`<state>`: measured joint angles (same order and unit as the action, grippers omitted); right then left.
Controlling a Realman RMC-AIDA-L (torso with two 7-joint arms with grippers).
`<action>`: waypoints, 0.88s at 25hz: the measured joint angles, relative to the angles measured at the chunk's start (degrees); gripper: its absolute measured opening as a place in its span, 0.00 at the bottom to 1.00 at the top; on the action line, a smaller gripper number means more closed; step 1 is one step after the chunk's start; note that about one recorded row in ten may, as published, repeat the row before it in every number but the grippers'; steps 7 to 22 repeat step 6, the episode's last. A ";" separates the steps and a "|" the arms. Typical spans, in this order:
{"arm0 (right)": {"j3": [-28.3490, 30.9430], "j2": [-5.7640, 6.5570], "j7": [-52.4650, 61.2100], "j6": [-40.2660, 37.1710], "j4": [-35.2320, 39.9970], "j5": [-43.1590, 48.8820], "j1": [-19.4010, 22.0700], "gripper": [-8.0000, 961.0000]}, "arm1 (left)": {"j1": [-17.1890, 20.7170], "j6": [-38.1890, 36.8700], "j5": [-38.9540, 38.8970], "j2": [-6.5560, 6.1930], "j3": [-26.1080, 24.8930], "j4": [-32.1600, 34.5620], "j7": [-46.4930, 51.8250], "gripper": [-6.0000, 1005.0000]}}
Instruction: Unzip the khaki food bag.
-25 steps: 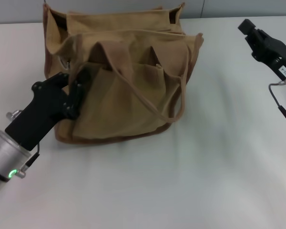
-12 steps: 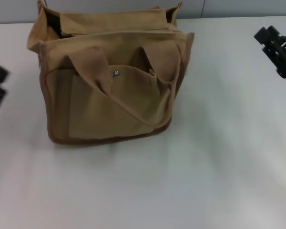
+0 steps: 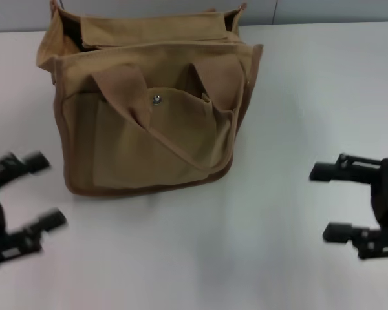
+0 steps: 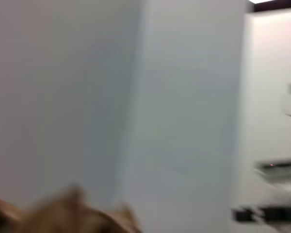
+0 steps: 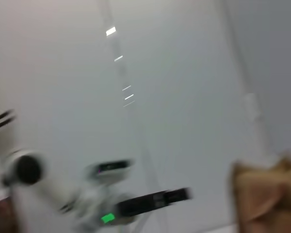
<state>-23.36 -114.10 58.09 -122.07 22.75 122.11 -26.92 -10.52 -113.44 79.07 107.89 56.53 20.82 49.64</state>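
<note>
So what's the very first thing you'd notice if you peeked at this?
The big khaki food bag sitting toward the back of the white table, its strap handles flopped over the front pocket. Then the two black grippers: the left gripper low beside the bag, the right gripper out on the other side, both open and touching nothing.

obstacle: khaki food bag (image 3: 149,110), table (image 3: 278,258) rear | free: bare tabletop front, both sides
</note>
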 joint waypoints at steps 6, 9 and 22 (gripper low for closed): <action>-4.10 -1.03 0.09 0.71 0.09 0.13 -2.15 0.81 | -3.22 0.45 5.93 -0.02 2.43 -0.17 2.18 0.81; -4.10 -1.03 0.09 0.71 0.09 0.13 -2.15 0.81 | -3.22 0.45 5.93 -0.02 2.43 -0.17 2.18 0.81; -4.10 -1.03 0.09 0.71 0.09 0.13 -2.15 0.81 | -3.22 0.45 5.93 -0.02 2.43 -0.17 2.18 0.81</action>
